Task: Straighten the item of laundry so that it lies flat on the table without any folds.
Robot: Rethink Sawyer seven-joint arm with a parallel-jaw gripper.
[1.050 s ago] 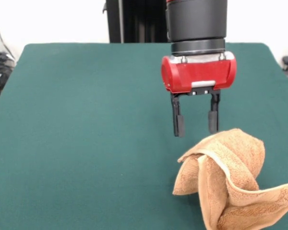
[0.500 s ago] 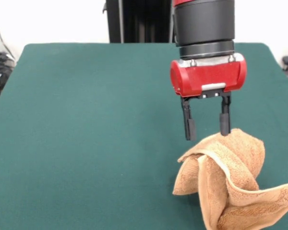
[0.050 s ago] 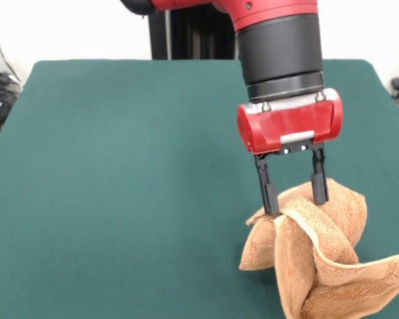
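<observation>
My gripper (image 3: 294, 198) hangs spread wide, fingers straddling the top ridge of the crumpled tan towel (image 3: 319, 256), which sits directly beneath on the green table (image 3: 120, 166), bunched near its front right corner.

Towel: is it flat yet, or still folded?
Folded. The towel sits bunched in a raised heap on the table, layers overlapping, one corner sticking out; the open tool straddles its top ridge.

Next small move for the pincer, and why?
Probably close. The pincer is open, its fingers astride the top ridge of the crumpled towel, which sits bunched and folded on the table. Gripping that ridge would allow lifting it to unfold.
</observation>
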